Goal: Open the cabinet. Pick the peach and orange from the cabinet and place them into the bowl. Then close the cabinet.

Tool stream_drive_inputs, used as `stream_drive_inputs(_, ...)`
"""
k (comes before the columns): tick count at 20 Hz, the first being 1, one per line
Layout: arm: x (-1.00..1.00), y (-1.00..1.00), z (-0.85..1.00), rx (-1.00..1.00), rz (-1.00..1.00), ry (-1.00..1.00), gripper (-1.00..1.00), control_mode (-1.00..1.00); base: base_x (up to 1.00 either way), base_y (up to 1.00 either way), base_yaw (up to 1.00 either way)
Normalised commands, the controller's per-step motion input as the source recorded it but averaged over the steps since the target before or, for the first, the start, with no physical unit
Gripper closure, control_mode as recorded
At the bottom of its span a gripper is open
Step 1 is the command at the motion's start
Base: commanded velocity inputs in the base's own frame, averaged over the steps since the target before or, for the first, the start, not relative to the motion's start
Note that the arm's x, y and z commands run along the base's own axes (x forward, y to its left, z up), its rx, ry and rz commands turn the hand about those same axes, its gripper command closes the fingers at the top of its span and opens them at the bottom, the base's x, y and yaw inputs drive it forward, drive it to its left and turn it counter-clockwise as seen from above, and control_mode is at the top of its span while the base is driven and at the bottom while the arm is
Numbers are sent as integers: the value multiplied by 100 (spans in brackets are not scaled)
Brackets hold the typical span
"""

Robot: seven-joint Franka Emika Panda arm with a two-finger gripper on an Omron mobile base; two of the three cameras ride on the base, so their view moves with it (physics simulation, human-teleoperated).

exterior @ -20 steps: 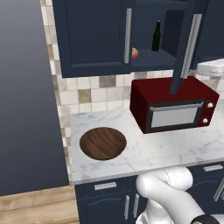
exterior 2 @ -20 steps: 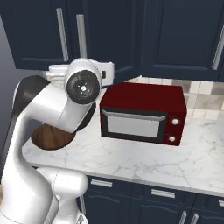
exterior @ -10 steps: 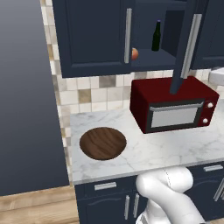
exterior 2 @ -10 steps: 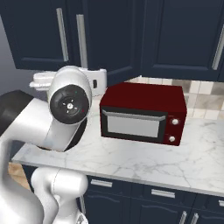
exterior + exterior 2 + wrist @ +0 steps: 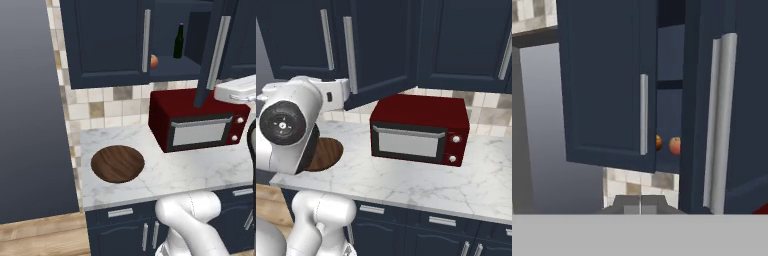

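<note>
The cabinet (image 5: 107, 42) has its left door shut and its right door (image 5: 217, 50) swung out over the microwave. In the gap, the reddish peach (image 5: 675, 145) sits on the lower shelf, and the orange (image 5: 658, 142) lies beside it, half hidden behind the left door's edge. From the left base view the peach (image 5: 154, 61) shows at the opening. The dark wooden bowl (image 5: 117, 163) lies empty on the counter at the left; my arm partly covers the bowl (image 5: 328, 152) in the right base view. My gripper (image 5: 639, 206) is shut on nothing, back from the doors and facing the gap.
A dark red microwave (image 5: 197, 122) stands on the marble counter (image 5: 165, 175) under the open door. A dark bottle (image 5: 178, 41) stands on the shelf, right of the fruit. My white hand (image 5: 236, 91) hangs just right of the open door's lower edge.
My arm has swung lower, with the elbow moving left in the right base view. The hand sits lower beside the open door. Doors, fruit and bowl have not moved.
</note>
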Motion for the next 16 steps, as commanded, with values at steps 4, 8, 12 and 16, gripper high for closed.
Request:
stream_drive_inputs(4, 7, 43, 0, -1, -12, 0, 100, -100, 0, 0, 0)
stream_drive_inputs(8, 6, 42, 0, -3, -12, 0, 100, -100, 0, 0, 0)
stream_drive_inputs(12, 18, 33, 0, 0, -14, 7, 100, -100, 0, 0, 0)
stream_drive_inputs(16, 31, 21, 0, 0, -14, 13, 100, -100, 0, 0, 0)
